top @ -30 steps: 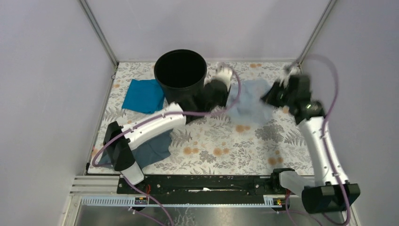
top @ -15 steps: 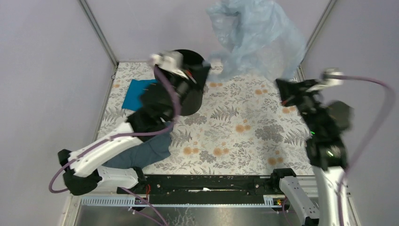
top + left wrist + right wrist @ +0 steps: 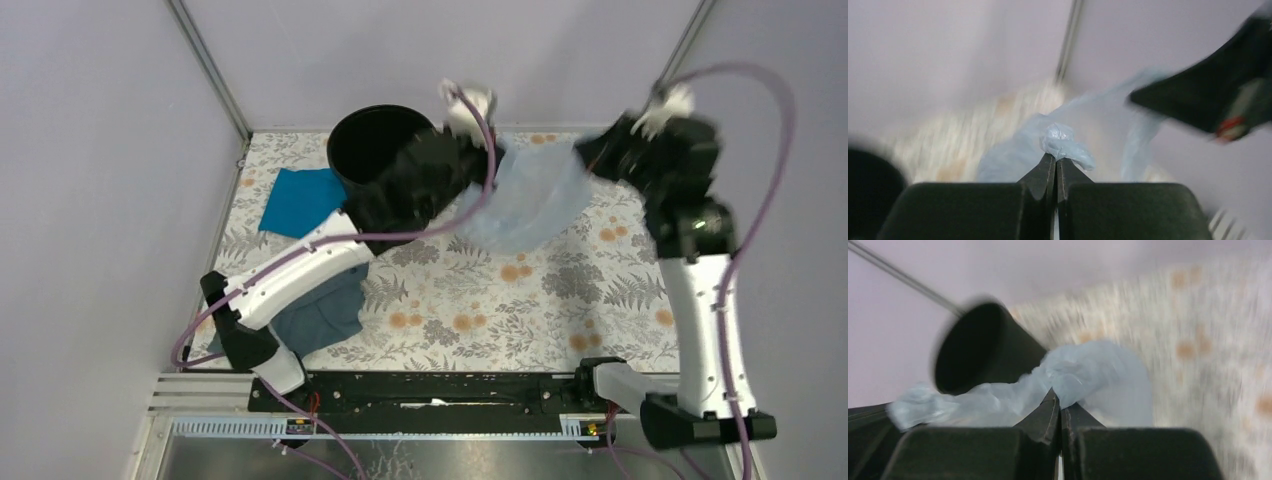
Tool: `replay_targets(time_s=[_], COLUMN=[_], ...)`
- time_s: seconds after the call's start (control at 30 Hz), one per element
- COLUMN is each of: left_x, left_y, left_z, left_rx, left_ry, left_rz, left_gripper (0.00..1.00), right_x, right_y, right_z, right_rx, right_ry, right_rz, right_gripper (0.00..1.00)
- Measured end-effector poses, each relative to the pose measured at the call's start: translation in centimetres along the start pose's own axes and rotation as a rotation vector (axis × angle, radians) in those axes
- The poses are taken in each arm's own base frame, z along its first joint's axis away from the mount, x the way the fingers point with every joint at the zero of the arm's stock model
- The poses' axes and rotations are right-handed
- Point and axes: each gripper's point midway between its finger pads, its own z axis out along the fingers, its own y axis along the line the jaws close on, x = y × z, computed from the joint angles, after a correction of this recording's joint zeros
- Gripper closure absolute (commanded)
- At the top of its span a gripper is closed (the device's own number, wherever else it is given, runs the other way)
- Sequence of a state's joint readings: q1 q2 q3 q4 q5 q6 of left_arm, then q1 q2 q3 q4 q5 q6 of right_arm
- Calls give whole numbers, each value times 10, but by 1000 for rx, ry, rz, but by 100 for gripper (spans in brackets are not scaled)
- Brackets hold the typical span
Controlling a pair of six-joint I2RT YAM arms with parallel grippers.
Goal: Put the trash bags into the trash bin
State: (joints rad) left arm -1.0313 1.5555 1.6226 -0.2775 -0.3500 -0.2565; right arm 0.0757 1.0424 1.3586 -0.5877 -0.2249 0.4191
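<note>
Left tool (image 3: pixel 1055 161) and right tool (image 3: pixel 1058 402), jaws closed tight, each pinch one end of the bag (image 3: pixel 525 195), slung between them above the surface (image 3: pixel 480 300), long axis running left–right at upper centre. The bin (image 3: pixel 340 135) stands further back at upper left, nearest the left tool.

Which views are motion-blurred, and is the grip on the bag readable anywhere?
Top external: left arm and right arm smeared at the wrists, table and teal cloth crisp. Left wrist: background streaked, but the shut jaws pinching the trash bag are sharp. Right wrist: trash bin and table blurred, jaws sharp, shut on the bag.
</note>
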Motion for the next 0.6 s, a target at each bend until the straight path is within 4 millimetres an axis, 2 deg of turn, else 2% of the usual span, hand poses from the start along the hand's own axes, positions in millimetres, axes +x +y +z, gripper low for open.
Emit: replay_targets(time_s=[0.03,0.07,0.1,0.13,0.17,0.2,0.23,0.3,0.33,0.37,0.4,0.43,0.47,0.5,0.53,0.57,0.6], left_x=[-61,-120,-170,-206,-233,-246,-244,-227,-214,-194,-160,-118,-65,-11,55,129,187], left_y=[-16,-30,-40,-45,-47,-45,-43,-25,-15,-3,11,21,32,43,55,69,82], left_z=[-4,-18,-41,-68,-102,-131,-146,-168,-165,-151,-124,-92,-57,-31,-7,6,4], left_rx=[45,95,140,176,212,235,246,226,200,163,114,73,26,-16,-61,-108,-149], left_ry=[-129,-265,-393,-502,-598,-664,-690,-726,-721,-695,-629,-533,-406,-282,-126,53,211], left_rz=[-22,-46,-67,-87,-106,-119,-125,-149,-162,-170,-171,-167,-153,-139,-113,-76,-34], left_gripper=[100,100,100,100,100,100,100,100,100,100,100,100,100,100,100,100,100], right_x=[-40,-81,-126,-153,-169,-170,-162,-128,-104,-82,-57,-34,1,47,90,141,181], right_y=[21,45,74,94,110,119,120,109,97,82,62,44,17,-13,-39,-68,-88], right_z=[-7,-21,-43,-64,-90,-114,-128,-145,-144,-131,-105,-78,-39,-1,24,42,44], right_rx=[-34,-76,-138,-191,-243,-284,-308,-332,-333,-319,-290,-258,-208,-149,-88,-12,54], right_ry=[-79,-167,-285,-380,-470,-527,-557,-591,-589,-560,-503,-434,-318,-171,-38,119,240], right_rz=[-27,-56,-92,-121,-151,-174,-188,-209,-207,-195,-169,-140,-93,-37,18,81,128], right_gripper=[100,100,100,100,100,100,100,100,100,100,100,100,100,100,100,100,100])
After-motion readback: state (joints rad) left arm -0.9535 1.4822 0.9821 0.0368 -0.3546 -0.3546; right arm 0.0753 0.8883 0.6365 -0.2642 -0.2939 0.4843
